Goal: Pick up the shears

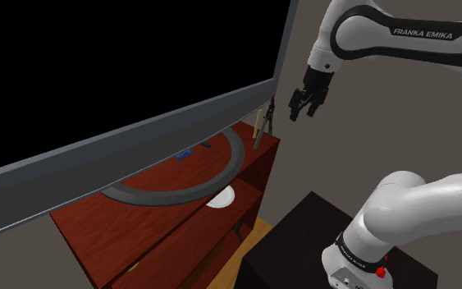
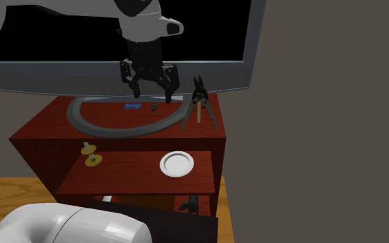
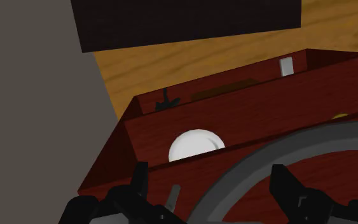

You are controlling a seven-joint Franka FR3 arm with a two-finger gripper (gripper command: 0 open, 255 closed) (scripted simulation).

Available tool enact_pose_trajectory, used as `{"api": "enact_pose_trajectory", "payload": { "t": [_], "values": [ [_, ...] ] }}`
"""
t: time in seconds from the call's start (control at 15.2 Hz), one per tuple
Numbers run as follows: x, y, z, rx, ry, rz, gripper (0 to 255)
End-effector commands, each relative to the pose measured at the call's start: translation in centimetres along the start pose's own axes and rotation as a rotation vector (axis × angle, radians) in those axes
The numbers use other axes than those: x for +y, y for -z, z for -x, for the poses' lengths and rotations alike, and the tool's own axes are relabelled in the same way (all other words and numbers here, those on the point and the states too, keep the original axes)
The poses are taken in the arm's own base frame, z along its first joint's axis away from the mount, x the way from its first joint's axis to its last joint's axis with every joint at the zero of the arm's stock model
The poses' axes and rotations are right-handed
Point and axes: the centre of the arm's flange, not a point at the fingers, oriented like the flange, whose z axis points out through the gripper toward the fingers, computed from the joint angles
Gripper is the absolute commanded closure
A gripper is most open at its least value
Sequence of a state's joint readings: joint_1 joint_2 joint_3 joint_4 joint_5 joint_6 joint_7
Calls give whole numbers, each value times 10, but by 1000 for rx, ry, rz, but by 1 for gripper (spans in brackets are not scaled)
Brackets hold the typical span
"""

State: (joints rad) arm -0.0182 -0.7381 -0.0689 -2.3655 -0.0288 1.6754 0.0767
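The shears (image 1: 261,125) stand upright on the right end of the dark red cabinet top (image 1: 159,190), black blades up and two legs spread like a tent. In the second exterior view the shears (image 2: 200,105) are just right of the curved grey TV foot. My gripper (image 1: 303,103) hangs open in the air, above the shears and toward the shoulder view's right, touching nothing. From the second exterior view the gripper (image 2: 152,85) is left of the shears and slightly higher. In the wrist view the gripper (image 3: 212,191) has its fingers wide apart over the cabinet's edge.
A big black-screened TV (image 1: 122,74) on a grey arc foot (image 2: 117,124) takes up most of the cabinet top. A white plate (image 2: 177,164) and yellow items (image 2: 89,155) lie on the shelf below. A grey wall (image 2: 324,124) closes the right side.
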Motion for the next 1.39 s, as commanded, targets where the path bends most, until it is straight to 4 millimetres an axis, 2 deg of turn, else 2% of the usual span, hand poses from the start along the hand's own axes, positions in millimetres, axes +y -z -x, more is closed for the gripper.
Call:
{"api": "enact_pose_trajectory", "payload": {
  "t": [0.0,0.33,0.59,0.86,1.12,1.32],
  "values": [
    [0,0,0,0,0,0,0],
    [-20,-31,-45,98,-279,78,0],
    [-24,-53,-86,176,-501,140,0],
    [-18,-73,-128,254,-724,202,0],
    [-2,-88,-169,332,-947,264,0],
    [0,-99,-172,338,-965,269,0]
  ]
}}
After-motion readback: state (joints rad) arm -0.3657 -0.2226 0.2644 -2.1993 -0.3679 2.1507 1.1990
